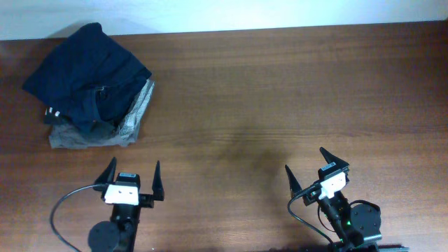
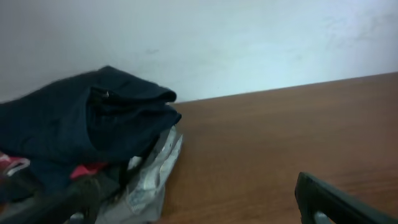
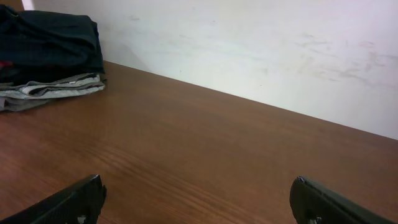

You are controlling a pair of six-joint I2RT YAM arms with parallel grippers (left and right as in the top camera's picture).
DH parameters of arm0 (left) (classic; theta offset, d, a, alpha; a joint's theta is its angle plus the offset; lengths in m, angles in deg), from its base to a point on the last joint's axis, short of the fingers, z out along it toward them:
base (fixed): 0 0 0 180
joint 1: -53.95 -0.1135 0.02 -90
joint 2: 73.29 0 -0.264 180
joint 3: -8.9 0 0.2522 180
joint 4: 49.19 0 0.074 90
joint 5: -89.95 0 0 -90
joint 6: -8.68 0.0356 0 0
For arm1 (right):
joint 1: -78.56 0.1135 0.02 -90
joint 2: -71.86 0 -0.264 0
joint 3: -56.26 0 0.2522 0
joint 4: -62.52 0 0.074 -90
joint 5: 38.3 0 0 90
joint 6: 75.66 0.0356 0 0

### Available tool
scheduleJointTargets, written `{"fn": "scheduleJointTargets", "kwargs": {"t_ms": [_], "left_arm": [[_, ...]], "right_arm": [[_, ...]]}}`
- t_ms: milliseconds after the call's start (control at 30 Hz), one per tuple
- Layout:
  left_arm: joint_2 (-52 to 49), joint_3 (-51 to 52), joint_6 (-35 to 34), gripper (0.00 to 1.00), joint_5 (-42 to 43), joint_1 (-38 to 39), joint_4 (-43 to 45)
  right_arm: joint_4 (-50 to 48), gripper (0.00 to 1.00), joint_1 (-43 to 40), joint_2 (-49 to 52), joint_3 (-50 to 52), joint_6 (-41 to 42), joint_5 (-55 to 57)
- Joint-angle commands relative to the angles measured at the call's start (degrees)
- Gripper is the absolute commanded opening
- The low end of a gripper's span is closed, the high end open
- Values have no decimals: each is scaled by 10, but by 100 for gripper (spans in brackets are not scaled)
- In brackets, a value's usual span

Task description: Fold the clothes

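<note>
The clothes, a plain dark navy garment [image 1: 84,70], lie crumpled on top of a pile at the table's far left corner. The left wrist view shows the same navy cloth [image 2: 81,124], and the right wrist view has it far off at upper left [image 3: 53,43]. My left gripper [image 1: 133,170] stands open near the front edge, a short way in front of the pile, with nothing between its fingers. My right gripper [image 1: 309,164] is open too, at the front right, far from the clothes, over bare wood.
Under the navy garment lies a grey folded garment [image 1: 129,119], and a bit of red cloth [image 2: 84,169] peeks out between them. The wooden table [image 1: 280,91] runs back to a white wall [image 3: 249,43].
</note>
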Motion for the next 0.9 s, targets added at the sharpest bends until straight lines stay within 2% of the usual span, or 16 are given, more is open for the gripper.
{"fn": "scheduleJointTargets", "kwargs": {"t_ms": [0,867], "left_arm": [[7,48,7,99,-11,-3,35],[6,49,7,99,-9,-3,22]], "right_arm": [[0,99,-4,-5,5,7,-7],[0,98,-4,-5,5,7,-7]]}}
